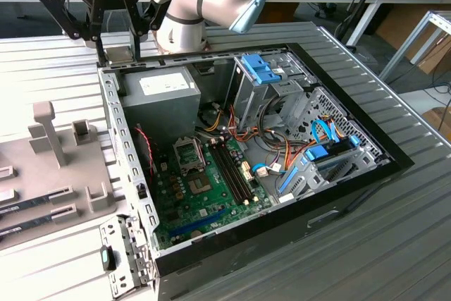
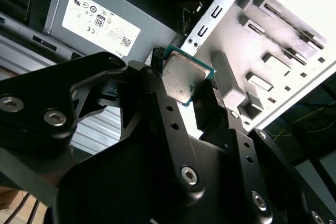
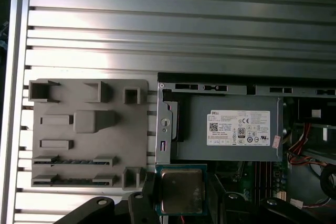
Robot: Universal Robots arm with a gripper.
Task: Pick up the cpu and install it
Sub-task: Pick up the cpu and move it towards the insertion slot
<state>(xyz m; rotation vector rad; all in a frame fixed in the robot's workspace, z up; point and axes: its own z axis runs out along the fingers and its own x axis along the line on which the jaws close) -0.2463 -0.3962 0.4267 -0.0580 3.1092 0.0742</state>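
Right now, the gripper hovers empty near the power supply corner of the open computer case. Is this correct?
Not quite: the gripper is not empty. It is shut on the cpu, the small silver square with a green rim, as both wrist views show. The rest holds: it hovers near the power supply corner of the open computer case.

The arm (image 1: 184, 15) is built of rounded silver-grey tubes with a pale blue end cap (image 1: 248, 6). Its gripper (image 1: 117, 46) is matte black, with white lettering on the body and angular link bars (image 2: 169, 115) pinned by round silver hex-socket screws (image 2: 189, 174).
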